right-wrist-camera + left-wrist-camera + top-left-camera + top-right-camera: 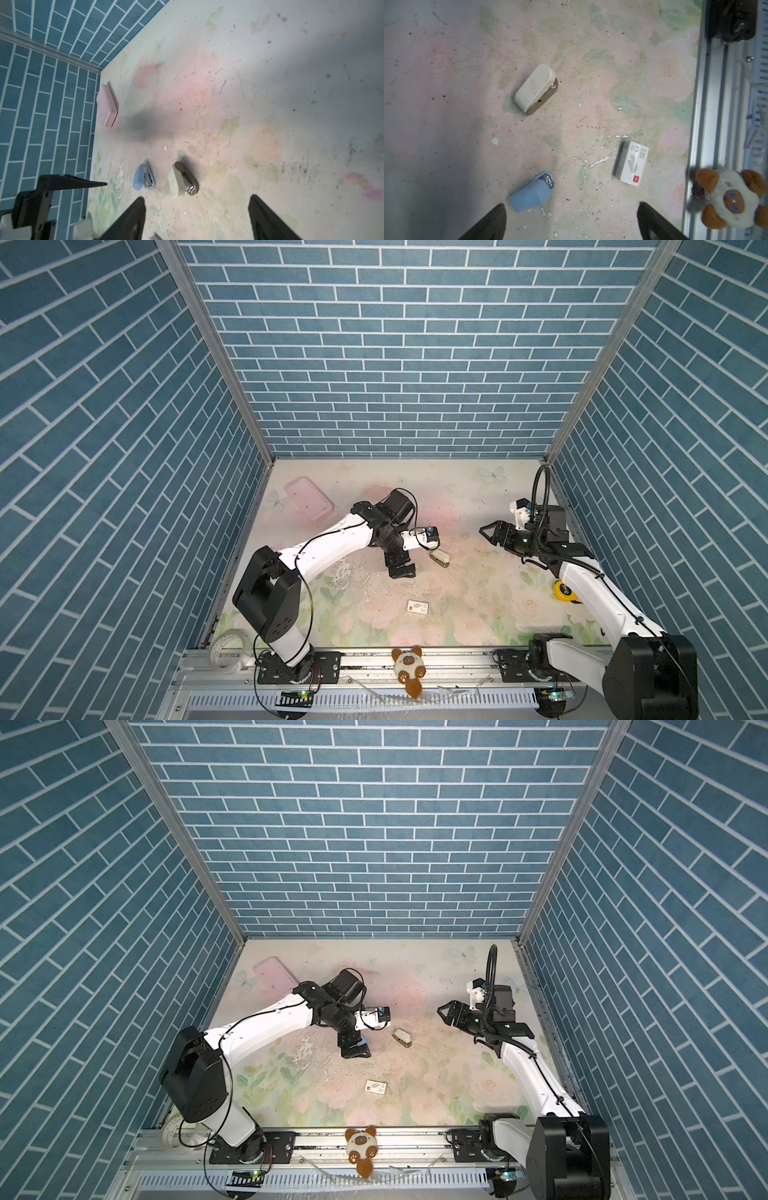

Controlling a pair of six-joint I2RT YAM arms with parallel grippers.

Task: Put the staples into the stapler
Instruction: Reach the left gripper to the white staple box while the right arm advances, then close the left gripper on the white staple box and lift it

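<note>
In a top view the staple box, a small white card sleeve with a red mark, lies flat on the counter at about 7 o'clock from the cream stapler. The left pincer hangs at that stapler's 8 o'clock and the right pincer at its 2 o'clock, neither touching anything. The left wrist view shows the left pincer's jaws spread wide and empty, a blue stapler close by one fingertip, and the box well apart from both staplers. The staples themselves are hidden inside the box. In the right wrist view the right pincer's jaws stand apart with nothing between them, and the two staplers lie side by side ahead, bare metal showing on each. Which stapler is to be loaded I cannot tell. The box is probably light, thin card that would dent under a hard squeeze and skid on the smooth counter, so it is best held across its two long sides. The strips inside look likely to snap if bent, so a gentle pinch across the width would suit them.
</note>
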